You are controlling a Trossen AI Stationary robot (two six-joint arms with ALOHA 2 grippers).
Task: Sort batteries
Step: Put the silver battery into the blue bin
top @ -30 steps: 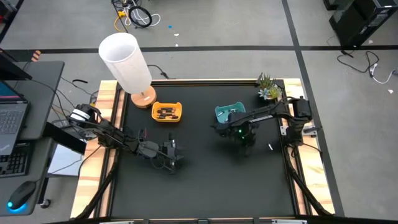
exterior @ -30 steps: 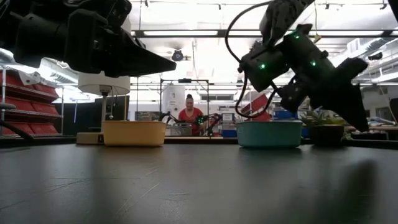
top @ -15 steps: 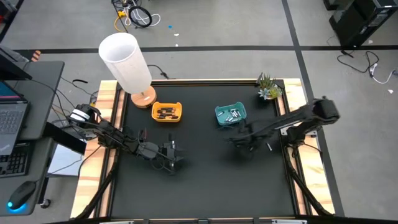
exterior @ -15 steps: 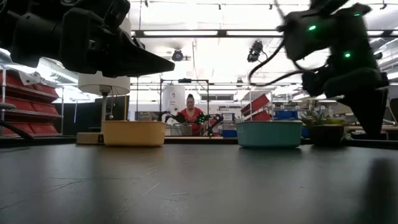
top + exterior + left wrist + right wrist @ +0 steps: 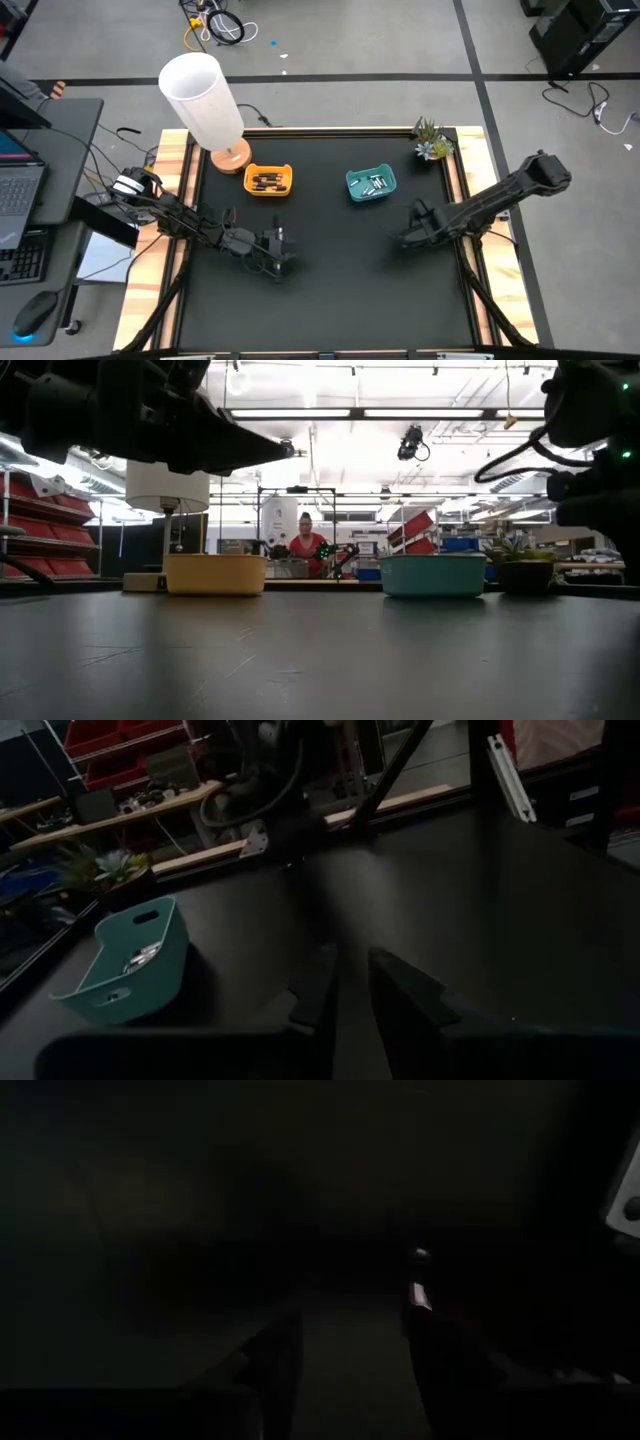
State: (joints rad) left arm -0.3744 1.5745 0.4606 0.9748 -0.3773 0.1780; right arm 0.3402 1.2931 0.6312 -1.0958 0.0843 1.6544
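Note:
The orange tray holds dark batteries, and the teal tray holds pale silver ones. My left gripper hovers over the table's left half, pointing toward the right edge. Its fingers are open by a narrow gap with nothing between them. My right gripper stands near and to the right of the teal tray, pointing down, open. One small battery with a reddish end lies on the dark table just beyond one fingertip. The high view hides it under the arm.
A white lamp stands at the far left corner and a small potted plant at the far right corner. Beyond the table a person sits in the room. Bare black tabletop spreads along the near side.
My right gripper has drawn away from the teal tray toward the table's right and near side. It rolled and tipped to point down as the arm's elbow swung out past the right edge. The left arm kept still.

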